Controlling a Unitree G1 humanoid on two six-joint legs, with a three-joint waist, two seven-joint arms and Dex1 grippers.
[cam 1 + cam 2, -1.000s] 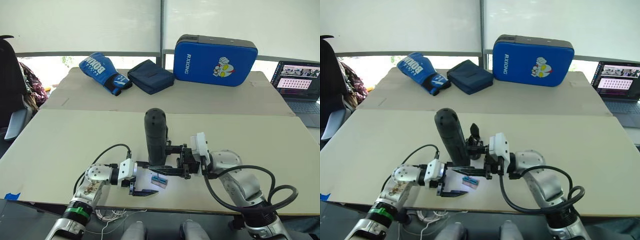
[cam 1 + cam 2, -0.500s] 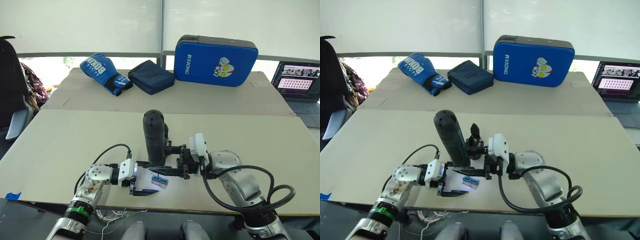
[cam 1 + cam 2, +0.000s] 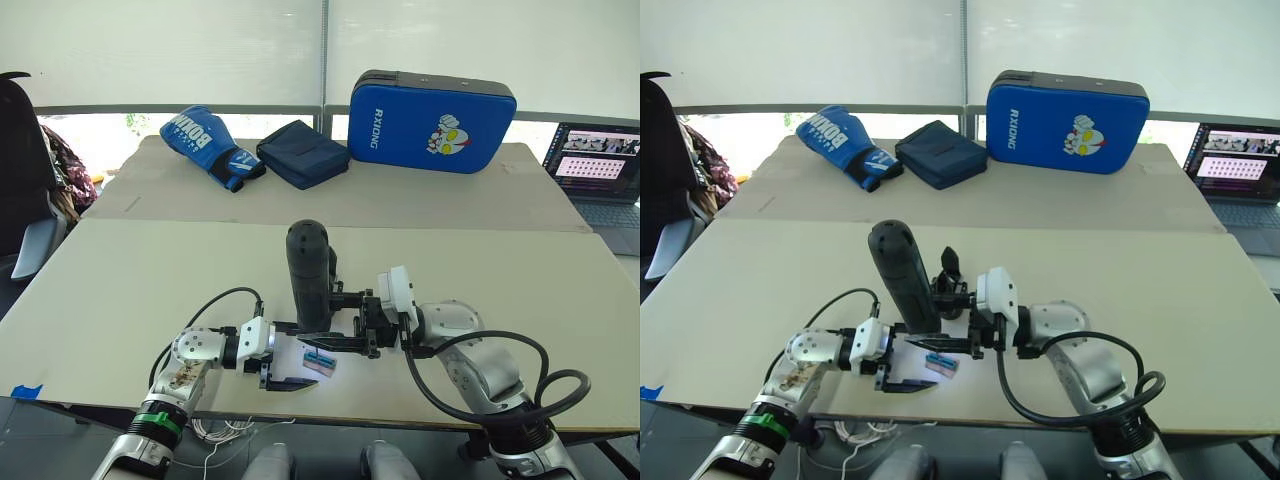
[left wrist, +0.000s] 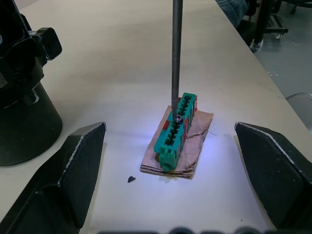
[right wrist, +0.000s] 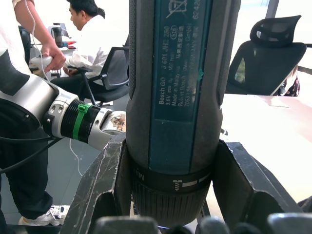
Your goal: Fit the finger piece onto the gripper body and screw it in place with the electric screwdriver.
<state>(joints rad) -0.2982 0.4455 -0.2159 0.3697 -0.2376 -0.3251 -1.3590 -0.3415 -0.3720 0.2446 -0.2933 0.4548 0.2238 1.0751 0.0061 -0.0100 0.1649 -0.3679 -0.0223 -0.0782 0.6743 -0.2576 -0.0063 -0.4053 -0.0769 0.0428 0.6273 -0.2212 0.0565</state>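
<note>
The right gripper (image 3: 335,320) is clamping the screwdriver (image 3: 311,272) between both fingers (image 5: 105,187), near the chuck end of the barrel. The screwdriver is standing nearly upright over the near table (image 3: 140,280), rounded end up, leaning slightly toward the far side. Its thin metal bit (image 4: 176,58) is pointing down, and its tip is touching the top of a small green-topped block (image 4: 174,131). The block is resting on a brown base on the table, under a bluish-white patch of light.

The left gripper (image 3: 283,356) is hovering just above the table at the near edge, with its fingers (image 4: 80,170) spread wide apart and holding nothing. The block is lying between and ahead of these fingers, touching neither.

The gripper body (image 3: 950,290) is sitting on the table just behind the screwdriver, on its right side. A pointed black piece, probably the finger piece (image 3: 949,262), is standing upright on top of it; whether it is seated or loose cannot be told.

On the far table a blue boxing glove (image 3: 206,143), a dark blue pouch (image 3: 301,152) and a blue pad (image 3: 430,108) are lying in a row. A laptop (image 3: 596,170) is open at the right edge.
</note>
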